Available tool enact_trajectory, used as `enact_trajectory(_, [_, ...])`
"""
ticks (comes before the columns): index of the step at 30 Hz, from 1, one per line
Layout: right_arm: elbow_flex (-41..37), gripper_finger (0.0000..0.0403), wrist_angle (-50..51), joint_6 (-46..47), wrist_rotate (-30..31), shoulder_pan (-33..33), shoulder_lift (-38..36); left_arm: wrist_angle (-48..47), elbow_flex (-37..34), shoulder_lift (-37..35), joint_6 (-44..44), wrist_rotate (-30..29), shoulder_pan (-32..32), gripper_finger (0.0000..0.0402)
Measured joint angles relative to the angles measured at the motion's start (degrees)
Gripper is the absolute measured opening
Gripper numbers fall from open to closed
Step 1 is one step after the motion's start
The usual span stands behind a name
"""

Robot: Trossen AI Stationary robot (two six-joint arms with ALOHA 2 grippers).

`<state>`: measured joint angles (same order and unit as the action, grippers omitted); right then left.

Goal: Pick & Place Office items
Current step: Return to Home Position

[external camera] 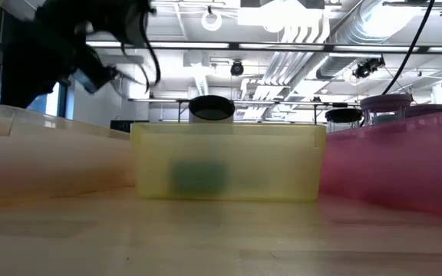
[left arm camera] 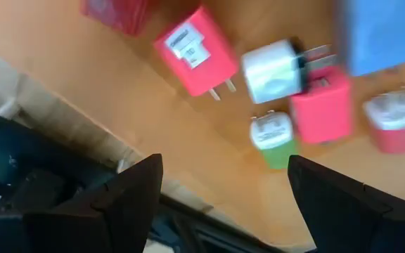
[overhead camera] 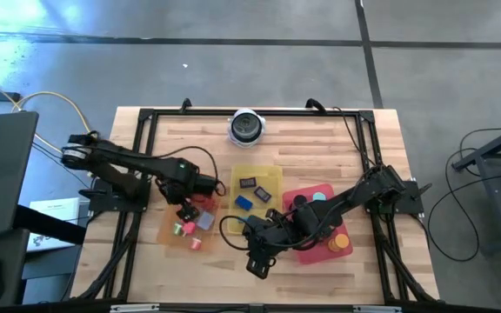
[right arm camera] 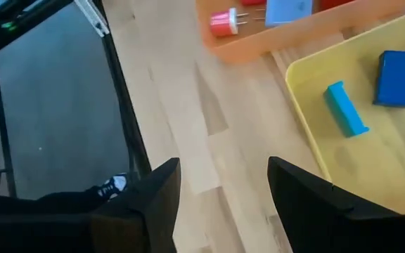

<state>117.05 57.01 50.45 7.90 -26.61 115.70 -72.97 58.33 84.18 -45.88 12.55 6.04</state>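
Observation:
My left gripper point(overhead camera: 184, 211) point(left arm camera: 223, 172) hovers open above the orange tray point(overhead camera: 174, 233). In it lie small plug-shaped pieces: a red one point(left arm camera: 195, 50), a white one point(left arm camera: 273, 69), a green-and-white one point(left arm camera: 273, 135), pink ones point(left arm camera: 323, 105) and a blue-grey block point(left arm camera: 382, 31), all resting on the tray floor. My right gripper point(overhead camera: 257, 261) point(right arm camera: 223, 176) is open above bare wood near the table's near edge. The yellow tray point(overhead camera: 272, 202) holds blue blocks point(right arm camera: 397, 77) point(right arm camera: 345, 107) and black ones point(overhead camera: 249, 183). The red tray point(overhead camera: 296, 193) holds black, teal and orange discs point(overhead camera: 341, 241).
A round silver-and-black object point(overhead camera: 246, 127) stands at the table's far edge. A dark frame point(overhead camera: 146, 117) runs along the table's edges. In the low view the yellow tray point(external camera: 229, 165) stands between the orange tray point(external camera: 44, 157) and the red tray point(external camera: 397, 165). Bare wood lies along the near edge point(overhead camera: 224, 278).

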Motion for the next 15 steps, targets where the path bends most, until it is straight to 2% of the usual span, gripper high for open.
enact_trajectory(5, [0.00, 0.0204, 0.16, -1.44, 2.40, 0.89, 0.00, -2.20, 3.03, -9.28, 1.30, -2.35, -0.25, 0.0299])
enact_trajectory(8, [0.02, 0.0204, -0.40, -2.21, 4.36, 1.09, 0.00, -4.41, 6.13, -16.16, -0.18, -6.78, -1.05, 0.0299])
enact_trajectory(11, [0.01, 0.0204, -0.46, -3.95, 4.05, 1.79, 0.00, -3.30, 8.19, -23.12, -2.28, -11.01, -1.10, 0.0299])
enact_trajectory(15, [0.02, 0.0199, -0.07, -6.14, 2.58, 2.63, 0.00, 1.15, 8.74, -31.41, -2.44, -12.08, -0.76, 0.0299])
